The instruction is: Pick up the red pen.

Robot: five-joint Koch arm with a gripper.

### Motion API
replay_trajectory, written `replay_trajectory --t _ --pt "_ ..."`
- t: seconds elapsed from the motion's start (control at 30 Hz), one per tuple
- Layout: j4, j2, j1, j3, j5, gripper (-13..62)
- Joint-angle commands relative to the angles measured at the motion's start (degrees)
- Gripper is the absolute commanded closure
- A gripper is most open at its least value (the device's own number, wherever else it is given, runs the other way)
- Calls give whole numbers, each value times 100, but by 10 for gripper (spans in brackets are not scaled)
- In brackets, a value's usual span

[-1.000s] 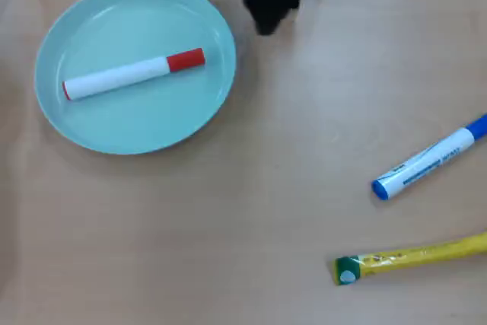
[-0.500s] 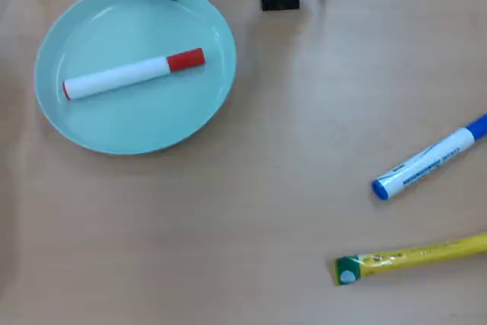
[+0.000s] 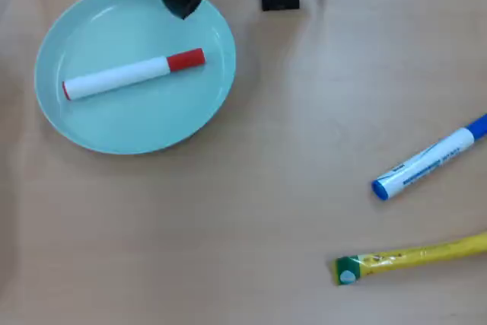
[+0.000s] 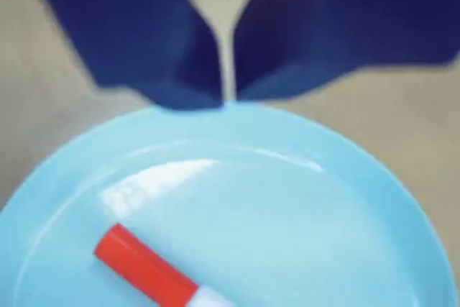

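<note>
Wrist view alone showed gripper (image 4: 228,95) jaws nearly closed, empty, over round glossy plate (image 4: 345,199); red pen (image 3: 134,74) cylindrical.

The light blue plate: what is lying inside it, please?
Inside the plate lies only the red pen, white barrel with a red cap, flat and untouched. The hand hangs above the plate's far rim and covers a small part of it in the overhead view.
</note>
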Motion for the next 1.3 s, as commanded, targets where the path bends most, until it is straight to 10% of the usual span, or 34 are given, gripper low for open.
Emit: replay_trajectory --t 0.0,0.4,0.97,1.27 --pt "-229 -18 246 -114 35 559" --pt "-1380 -1389 1494 -229 -1714 558" --pt "-580 -1415 1767 26 -7690 547" --pt "-650 -2021 2021 -18 -7937 252"
